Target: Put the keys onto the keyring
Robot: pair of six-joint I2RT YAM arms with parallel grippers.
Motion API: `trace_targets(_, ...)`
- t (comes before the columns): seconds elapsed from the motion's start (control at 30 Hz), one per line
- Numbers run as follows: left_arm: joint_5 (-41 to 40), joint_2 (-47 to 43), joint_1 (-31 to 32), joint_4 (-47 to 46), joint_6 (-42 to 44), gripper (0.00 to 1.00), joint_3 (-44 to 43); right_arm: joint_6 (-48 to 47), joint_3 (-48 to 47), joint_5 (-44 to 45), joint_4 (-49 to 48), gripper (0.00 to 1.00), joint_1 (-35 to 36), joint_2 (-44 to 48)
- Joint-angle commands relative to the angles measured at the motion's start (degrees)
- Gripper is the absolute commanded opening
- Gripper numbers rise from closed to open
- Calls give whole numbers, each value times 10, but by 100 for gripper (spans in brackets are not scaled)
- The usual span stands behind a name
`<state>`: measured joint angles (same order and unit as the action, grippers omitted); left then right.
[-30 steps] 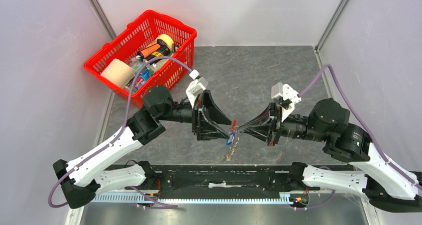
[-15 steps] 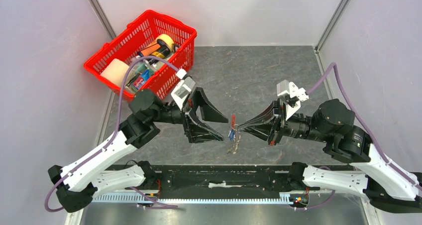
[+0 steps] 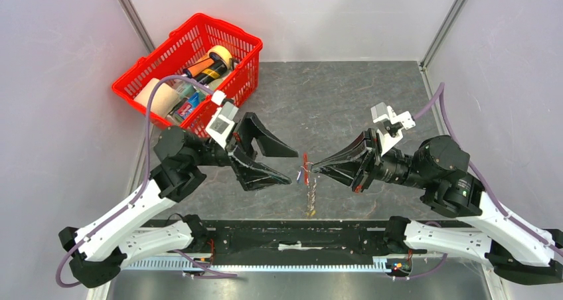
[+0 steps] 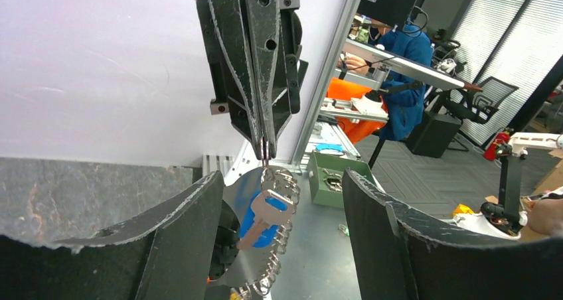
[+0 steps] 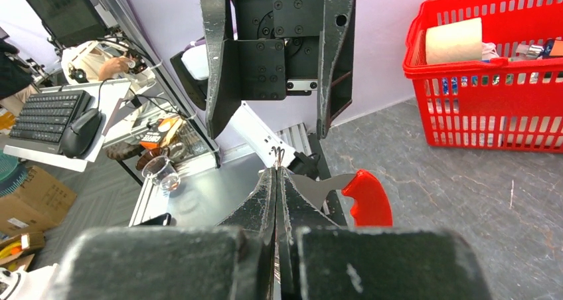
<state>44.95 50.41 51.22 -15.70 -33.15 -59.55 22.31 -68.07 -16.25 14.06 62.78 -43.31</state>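
My right gripper (image 3: 313, 169) clenches the light, floppy keyring (image 5: 368, 197); left gripper (image 3: 293, 166) released (I'd pinch the blue key (image 4: 264, 210) by its head).

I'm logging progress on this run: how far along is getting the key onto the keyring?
Looks done: the blue-headed key appears to hang from the keyring, though its attachment is too small to confirm. In hand: the right gripper is shut on the keyring, holding it above the table. The left gripper is open, apart from it. Left: probably gripping it again with the left gripper, then setting it down.
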Motion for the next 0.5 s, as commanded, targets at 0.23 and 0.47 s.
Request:
trace_targets(0.23,-20,5,0,-68,-36,63,7,24,1,10,-101,0,2,-14)
trace_targets(0.47,-23,6,0,-68,-37,52,7,19,3,14,-114,0,3,-21)
